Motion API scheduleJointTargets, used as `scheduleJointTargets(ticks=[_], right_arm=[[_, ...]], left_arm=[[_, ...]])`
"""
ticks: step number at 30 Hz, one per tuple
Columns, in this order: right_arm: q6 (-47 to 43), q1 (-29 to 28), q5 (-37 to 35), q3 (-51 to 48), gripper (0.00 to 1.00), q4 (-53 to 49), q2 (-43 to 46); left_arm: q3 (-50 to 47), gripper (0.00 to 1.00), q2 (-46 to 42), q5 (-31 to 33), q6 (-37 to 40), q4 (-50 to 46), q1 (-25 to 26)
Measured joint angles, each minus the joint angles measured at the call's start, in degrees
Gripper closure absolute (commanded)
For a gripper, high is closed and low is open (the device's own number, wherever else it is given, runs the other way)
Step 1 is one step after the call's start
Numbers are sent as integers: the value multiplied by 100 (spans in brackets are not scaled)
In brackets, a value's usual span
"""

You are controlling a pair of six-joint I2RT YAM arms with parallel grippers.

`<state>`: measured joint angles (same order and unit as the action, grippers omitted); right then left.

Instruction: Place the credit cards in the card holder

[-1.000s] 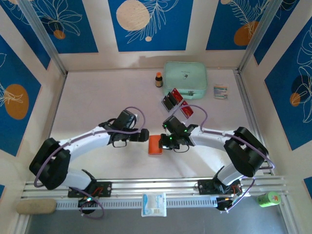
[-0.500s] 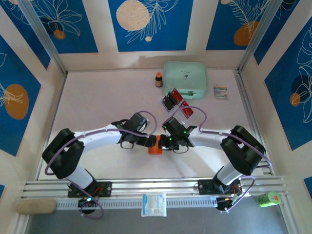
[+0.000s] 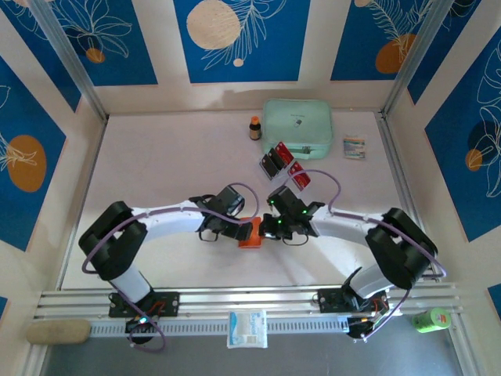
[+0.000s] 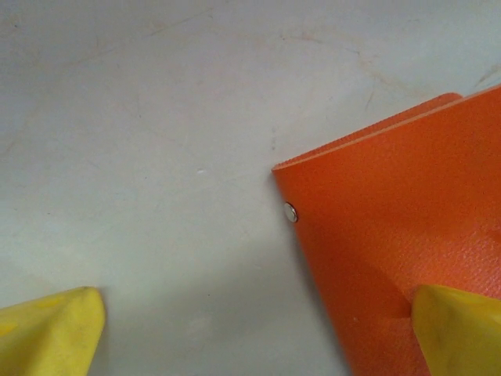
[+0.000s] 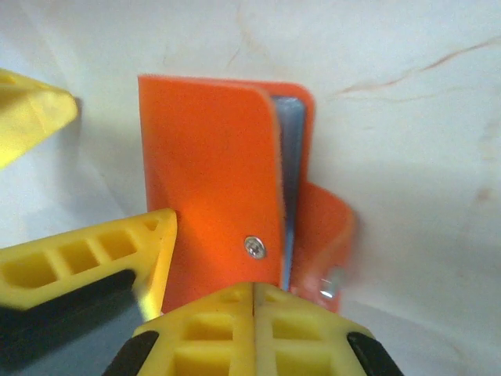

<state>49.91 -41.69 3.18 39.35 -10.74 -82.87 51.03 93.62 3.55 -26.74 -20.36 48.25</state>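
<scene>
The card holder [image 3: 249,234], a small orange wallet, lies on the table between both grippers. My left gripper [image 3: 241,228] is open. One yellow fingertip [image 4: 460,329] rests over the card holder [image 4: 391,258], below its snap button [image 4: 290,212]; the other fingertip [image 4: 55,329] is over bare table. My right gripper [image 5: 254,313] is shut, its tips together at the near edge of the card holder [image 5: 211,172], whose grey-blue inside [image 5: 288,180] shows beside a loose strap [image 5: 329,235]. Red and black credit cards [image 3: 275,160] lie behind the grippers, with a red one [image 3: 300,175] beside them.
A mint-green pouch [image 3: 297,125] sits at the back with a small brown bottle [image 3: 255,128] on its left and a small packet [image 3: 354,147] on its right. A white packet [image 3: 247,329] and a green object [image 3: 430,319] lie near the front rail.
My left arm has swung right, bringing its open gripper from left of the card holder onto it. The right gripper has stayed shut at the card holder, shifting slightly.
</scene>
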Motion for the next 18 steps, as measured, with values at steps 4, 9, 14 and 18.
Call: scheduleJointTargets(ticks=[4, 9, 14, 18], right_arm=[[-46, 350, -17, -7, 100, -245, 444], [-177, 616, -13, -4, 90, -514, 498], [-308, 581, 57, 57, 76, -675, 315], [-343, 439, 74, 236, 71, -739, 83]], left_arm=[[48, 0, 0, 299, 35, -129, 109], [236, 0, 109, 691, 160, -345, 302], [304, 0, 151, 918, 184, -422, 417], [304, 0, 155, 994, 181, -422, 455]])
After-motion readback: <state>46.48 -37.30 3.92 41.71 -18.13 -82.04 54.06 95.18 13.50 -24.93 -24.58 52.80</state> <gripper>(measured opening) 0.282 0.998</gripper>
